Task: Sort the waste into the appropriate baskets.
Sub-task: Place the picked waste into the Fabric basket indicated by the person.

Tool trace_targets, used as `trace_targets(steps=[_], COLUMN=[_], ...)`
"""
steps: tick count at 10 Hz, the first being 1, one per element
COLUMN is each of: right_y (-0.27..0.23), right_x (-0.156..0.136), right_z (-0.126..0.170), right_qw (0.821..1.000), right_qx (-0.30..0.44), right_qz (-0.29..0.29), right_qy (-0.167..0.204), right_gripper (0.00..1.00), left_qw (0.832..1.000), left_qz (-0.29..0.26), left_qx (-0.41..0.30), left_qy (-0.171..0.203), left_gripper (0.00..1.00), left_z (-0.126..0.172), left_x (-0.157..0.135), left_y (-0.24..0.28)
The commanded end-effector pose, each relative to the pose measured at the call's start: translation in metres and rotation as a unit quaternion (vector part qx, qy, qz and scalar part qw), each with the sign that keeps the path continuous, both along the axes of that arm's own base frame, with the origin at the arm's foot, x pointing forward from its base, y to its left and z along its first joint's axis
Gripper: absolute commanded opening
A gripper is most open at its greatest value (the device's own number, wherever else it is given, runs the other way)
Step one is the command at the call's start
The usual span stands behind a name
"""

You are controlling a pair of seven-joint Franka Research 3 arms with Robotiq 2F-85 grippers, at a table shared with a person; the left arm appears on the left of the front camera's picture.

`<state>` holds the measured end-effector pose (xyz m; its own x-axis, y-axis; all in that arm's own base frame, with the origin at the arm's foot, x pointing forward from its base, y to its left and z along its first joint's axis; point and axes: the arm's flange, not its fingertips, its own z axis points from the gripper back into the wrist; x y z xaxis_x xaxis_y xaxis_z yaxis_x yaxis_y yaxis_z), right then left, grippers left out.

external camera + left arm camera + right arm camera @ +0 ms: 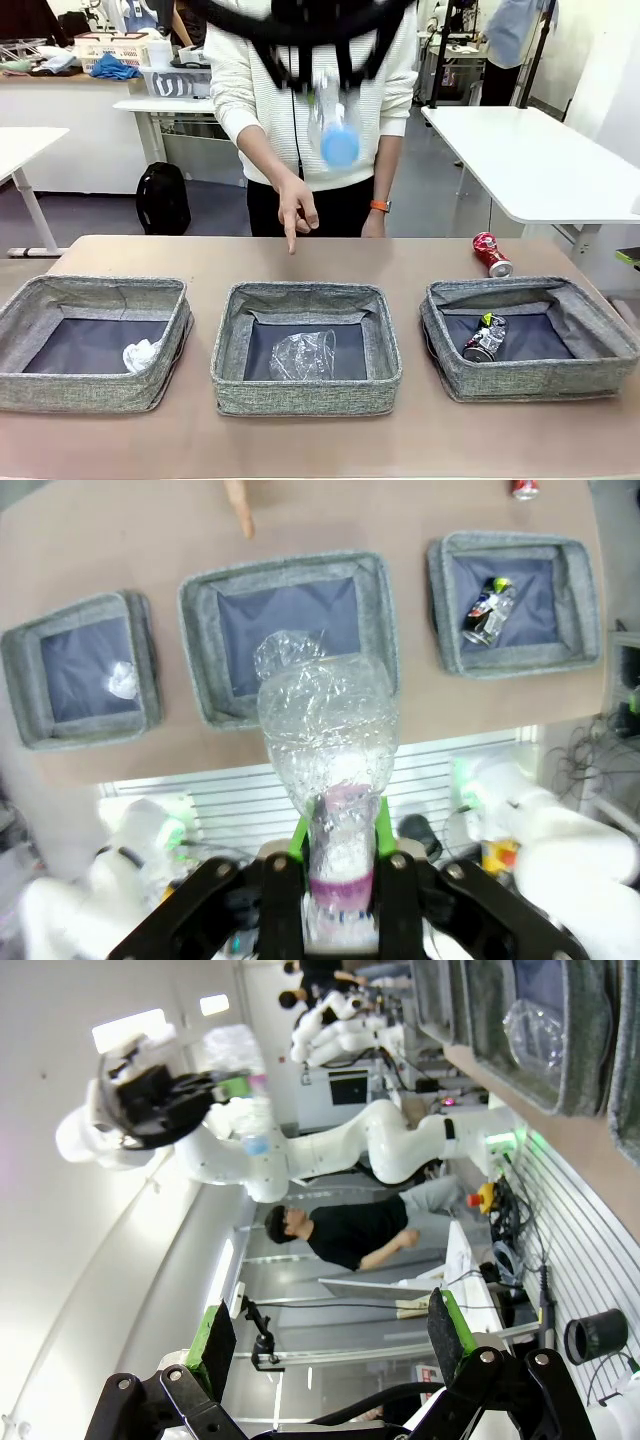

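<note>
Above the middle basket (pixel 305 300), front view: left gripper (pixel 325 60) clamps the clear plastic bottle (pixel 335 125), long axis vertical, blue cap downward; a person's hand (pixel 297 207) points tableward. Left wrist view: crinkled bottle (pixel 325 730) hangs over that basket (pixel 290 575), which holds the plastic cup (pixel 285 655). Right wrist view: right gripper (pixel 330 1335) spread, empty.

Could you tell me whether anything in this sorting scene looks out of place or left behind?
Yes: a crushed red can lies loose on the table behind the right basket, outside all three baskets. The other crushed can already lies inside that basket, so the red one looks unsorted.
</note>
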<state>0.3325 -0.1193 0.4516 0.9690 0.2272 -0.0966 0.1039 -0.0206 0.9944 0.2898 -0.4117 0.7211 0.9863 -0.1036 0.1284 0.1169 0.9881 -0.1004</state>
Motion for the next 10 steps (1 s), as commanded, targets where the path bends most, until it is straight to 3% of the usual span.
trace_targets(steps=[1, 2, 3, 5, 7, 10], right_y=[-0.001, -0.001, -0.001, -0.001, -0.001, -0.001], right_x=[0.0, 0.0, 0.0, 0.0, 0.0, 0.0], right_z=[0.007, 0.007, 0.007, 0.007, 0.007, 0.007], right_qw=[1.0, 1.0, 1.0, 1.0, 1.0, 1.0], right_qx=[0.0, 0.0, 0.0, 0.0, 0.0, 0.0], right_qz=[0.001, 0.001, 0.001, 0.001, 0.001, 0.001], right_qy=[0.01, 0.01, 0.01, 0.01, 0.01, 0.01], right_gripper=[1.0, 1.0, 1.0, 1.0, 1.0, 1.0], left_qw=[1.0, 1.0, 1.0, 0.998, 1.0, 1.0], left_qz=[-0.009, 0.015, -0.018, 0.013, -0.009, -0.006], left_qx=[-0.009, 0.001, 0.006, 0.016, -0.011, -0.019], left_qy=[-0.002, -0.014, -0.01, -0.052, -0.016, -0.024], left_gripper=[0.24, 0.24, 0.24, 0.24, 0.24, 0.24], left_z=[-0.094, -0.135, -0.174, -0.242, -0.268, -0.269], left_x=[-0.035, -0.035, -0.028, 0.005, 0.019, 0.024], left_y=[0.024, 0.027, 0.03, 0.037, 0.03, 0.031])
